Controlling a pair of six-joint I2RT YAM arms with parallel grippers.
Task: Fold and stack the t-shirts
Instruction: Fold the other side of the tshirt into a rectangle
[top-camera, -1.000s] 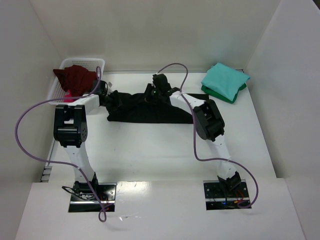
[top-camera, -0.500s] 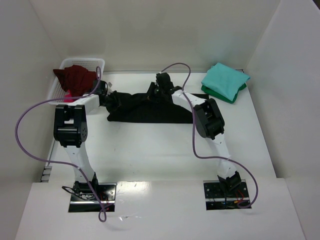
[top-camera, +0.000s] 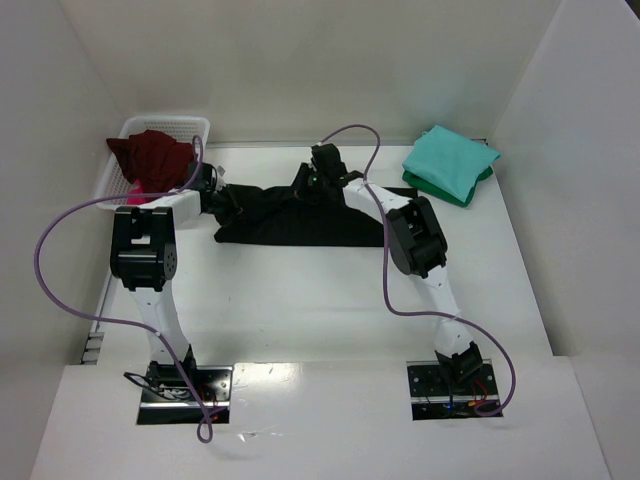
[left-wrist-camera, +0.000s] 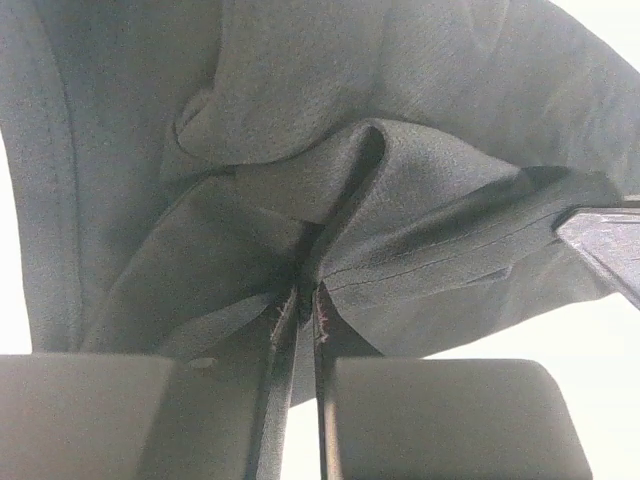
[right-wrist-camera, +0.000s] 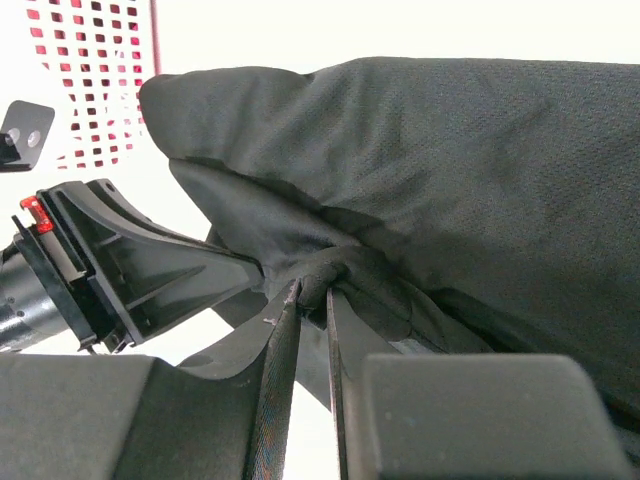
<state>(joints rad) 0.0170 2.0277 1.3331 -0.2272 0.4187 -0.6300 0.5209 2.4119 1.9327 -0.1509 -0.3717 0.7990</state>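
Now the left gripper (left-wrist-camera: 298, 300) shows its jaws almost together, with a thin ridge of the black shirt (left-wrist-camera: 400, 120) pinched between them at the bottom centre of the left wrist view. The right gripper (right-wrist-camera: 312, 292) looks the same: narrow jaws, and a rolled lump of black cloth held at the tips, low in the middle of its view.

In the top view, both grips are on the upper edge of the shirt, the left one at its left end and the right one near its middle. The shirt lies as a long bunched strip across the upper centre of the table (top-camera: 300, 300).

I judge the step is to lift and spread this shirt before folding it. To do it well, the 2 grippers should rise together and move apart slowly, so the edge becomes straight. The left pinch holds little cloth and may slip if pulled hard.

The basket (top-camera: 170, 122) with the maroon shirt (top-camera: 150, 155) is just beside the left gripper, at the upper left. The teal shirt (top-camera: 448, 158) lies folded on the green shirt (top-camera: 462, 193) at the upper right, well apart.
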